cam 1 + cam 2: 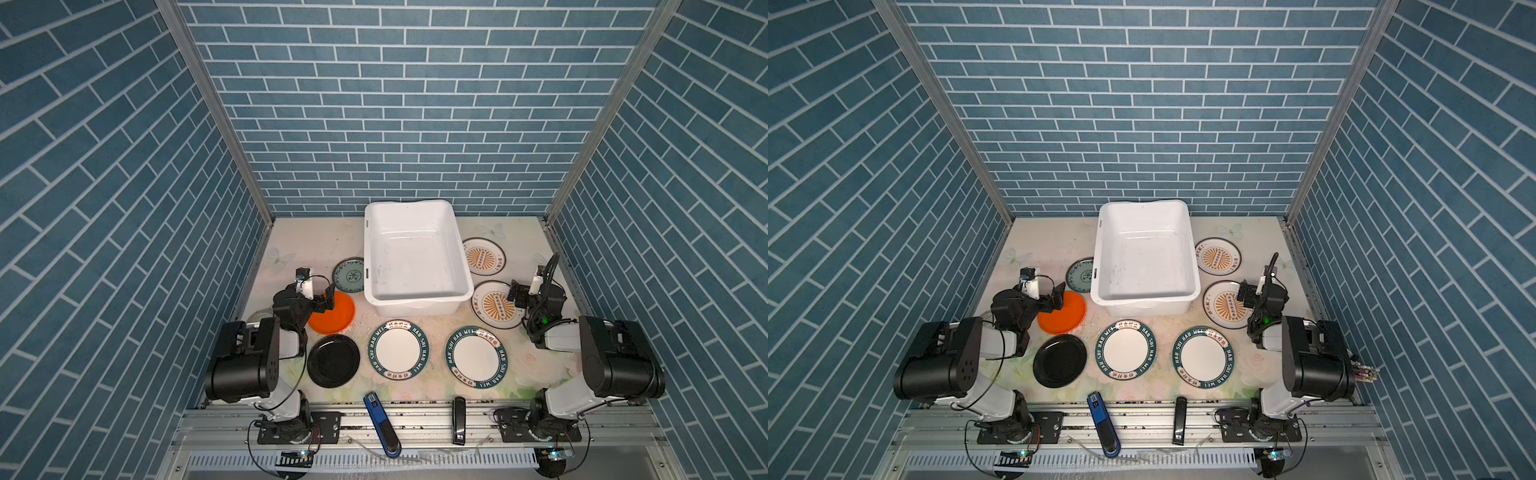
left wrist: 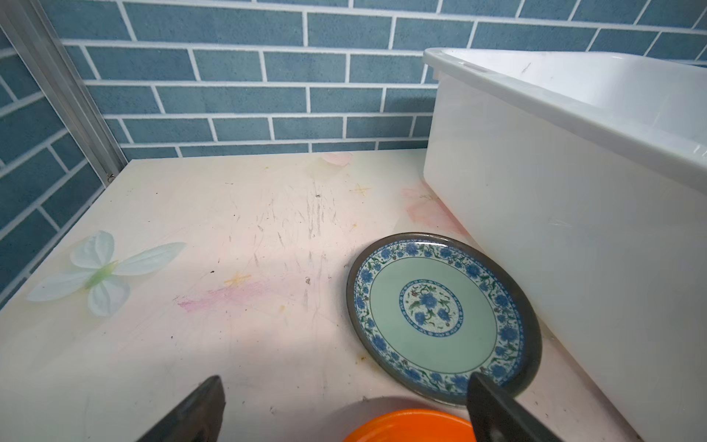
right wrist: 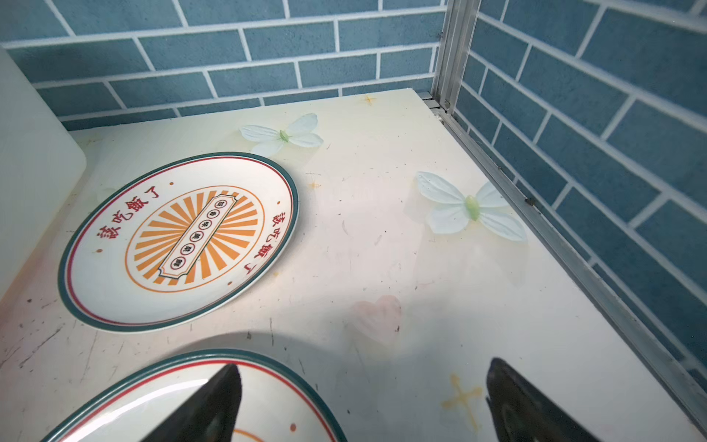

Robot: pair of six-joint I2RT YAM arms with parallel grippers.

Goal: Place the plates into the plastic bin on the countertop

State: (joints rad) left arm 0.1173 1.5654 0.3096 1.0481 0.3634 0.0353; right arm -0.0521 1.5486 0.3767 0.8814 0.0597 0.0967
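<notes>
Poised over orange plate (image 1: 338,321) with left gripper (image 1: 327,301), spread wide; over nearer sunburst plate (image 1: 492,309) with right gripper (image 1: 515,294), likewise agape (both gripping nothing), beside bin (image 1: 409,204).

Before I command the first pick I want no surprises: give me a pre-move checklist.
1. Left jaws open and empty: ok.
2. Right jaws open and empty: ok.
3. Large white rectangular plastic bin upright and empty: ok.
4. Round orange plate flat below left jaws: ok.
5. Nearer white sunburst plate flat, rim below right jaws: ok.
6. Small teal patterned round plate clear of bin wall: not ok, tucked against it.
</notes>
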